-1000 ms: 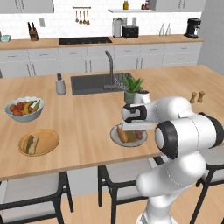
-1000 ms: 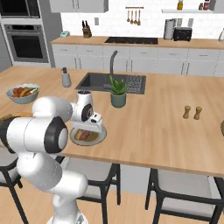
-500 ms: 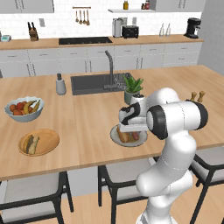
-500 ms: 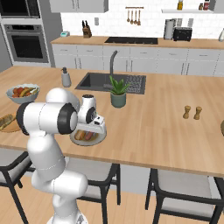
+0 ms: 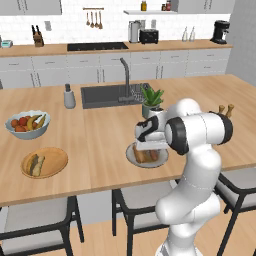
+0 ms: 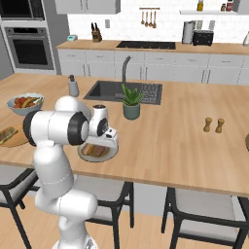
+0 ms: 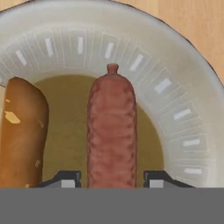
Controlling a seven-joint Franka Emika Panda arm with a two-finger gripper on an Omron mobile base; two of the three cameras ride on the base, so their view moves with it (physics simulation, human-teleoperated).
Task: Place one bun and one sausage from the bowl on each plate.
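- pincer [image 7: 112, 179] low over the grey-white plate [image 7: 183, 83], tips standing apart either side of the sausage [image 7: 111, 131] with a gap each side, so not clamped; reads as a release onto the plate
- sausage lies flat on the plate's brownish centre, bun [image 7: 22, 135] just beside it, parallel; that plate looks served
- grey-white plate [image 5: 131, 156] sits near the front edge of the desk [image 5: 100, 135], under the arm
- tan plate [image 5: 56, 161] toward the front left corner, already carries a bun and sausage pair
- fruit bowl [image 5: 27, 130] behind it, not part of the job
- judgement: both plates filled, task about done
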